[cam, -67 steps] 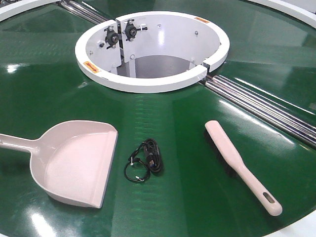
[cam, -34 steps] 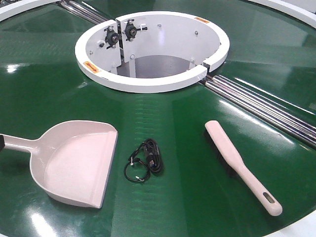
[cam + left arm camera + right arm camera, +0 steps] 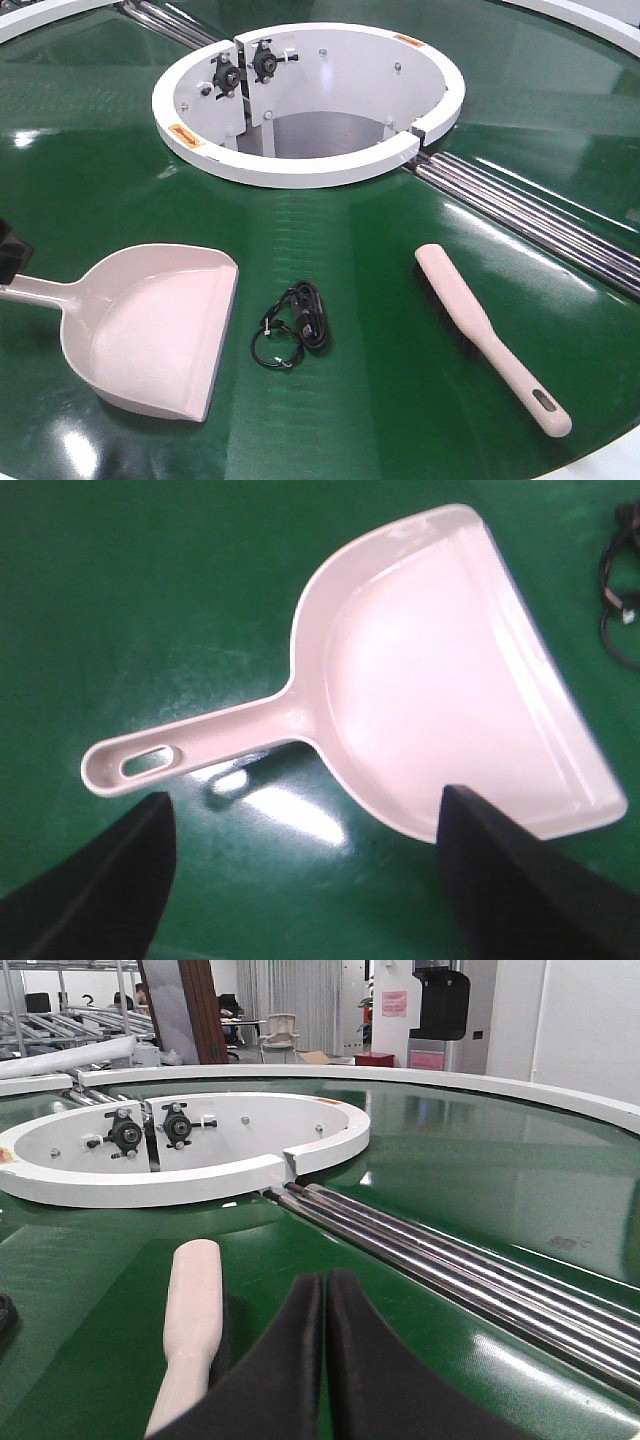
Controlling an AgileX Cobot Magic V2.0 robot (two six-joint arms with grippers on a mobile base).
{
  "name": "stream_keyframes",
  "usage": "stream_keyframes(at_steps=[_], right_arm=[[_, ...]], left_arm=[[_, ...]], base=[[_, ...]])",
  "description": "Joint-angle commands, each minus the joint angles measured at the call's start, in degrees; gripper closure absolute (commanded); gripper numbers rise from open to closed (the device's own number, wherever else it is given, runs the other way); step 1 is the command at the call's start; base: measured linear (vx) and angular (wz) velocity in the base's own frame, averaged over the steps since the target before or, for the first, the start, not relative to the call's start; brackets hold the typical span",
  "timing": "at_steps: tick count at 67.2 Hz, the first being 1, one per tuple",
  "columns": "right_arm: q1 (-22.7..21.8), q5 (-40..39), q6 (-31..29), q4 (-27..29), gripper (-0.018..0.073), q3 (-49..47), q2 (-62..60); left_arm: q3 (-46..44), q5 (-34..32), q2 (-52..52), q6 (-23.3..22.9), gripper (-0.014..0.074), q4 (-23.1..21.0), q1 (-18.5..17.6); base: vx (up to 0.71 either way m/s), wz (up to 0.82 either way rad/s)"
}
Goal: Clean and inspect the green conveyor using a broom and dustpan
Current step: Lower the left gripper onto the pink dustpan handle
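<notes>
Now hovering the left tool [image 3: 305, 810], spread wide and empty, above the dustpan [image 3: 450, 670] handle lying on the green conveyor [image 3: 120, 580]. Probably beginning the pick-up step, needing next to descend and close on that handle. Hanging the right tool [image 3: 325, 1290], fully closed and empty, just beside the broom [image 3: 195, 1300].

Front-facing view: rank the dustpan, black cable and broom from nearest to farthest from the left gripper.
1. Dustpan, far left, its handle right by the left gripper.
2. Black cable, centre, beside the pan's mouth.
3. Broom, over on the right.
</notes>
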Motion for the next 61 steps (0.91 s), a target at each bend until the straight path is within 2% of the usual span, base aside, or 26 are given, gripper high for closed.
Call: stream_keyframes(at_steps=[1, 6, 11, 22, 28, 33, 45, 61], right_arm=[[-0.27, -4.23, -0.28, -0.40, 0.0569, 0.73, -1.02], [-0.27, -4.23, -0.28, -0.40, 0.0569, 0.73, -1.02], [-0.27, -4.23, -0.28, -0.40, 0.0569, 0.73, -1.02], [-0.27, -4.23, -0.28, -0.40, 0.0569, 0.73, -1.02], [-0.27, -4.23, -0.28, -0.40, 0.0569, 0.73, -1.02], [-0.27, -4.23, -0.28, -0.40, 0.0569, 0.73, -1.02], [-0.27, -4.23, -0.28, -0.40, 0.0569, 0.73, -1.02], [-0.27, -4.23, -0.28, -0.40, 0.0569, 0.73, -1.02]], left_arm=[[-5.35, 2.86, 3.30, 6.88, 0.0083, -0.12, 0.06], [-7.13, 3.25, 5.59, 13.94, 0.0083, 0.97, 0.06], [-7.13, 0.69, 6.95, 21.22, 0.0083, 0.97, 0.06], [-7.13, 0.29, 9.55, 40.61, 0.0083, 0.97, 0.06], [-7.13, -0.23, 10.45, 48.96, 0.0083, 0.97, 0.06], [-7.13, -0.18, 11.93, 51.51, 0.0083, 0.97, 0.06], [-7.13, -0.08, 16.42, 52.20, 0.0083, 7.20, 0.06], [-7.13, -1.68, 21.77, 53.27, 0.0083, 7.50, 0.06]], base=[[0.00, 0.00], [0.00, 0.00], [0.00, 0.00], [0.00, 0.00], [0.00, 0.00], [0.00, 0.00], [0.00, 0.00], [0.00, 0.00]])
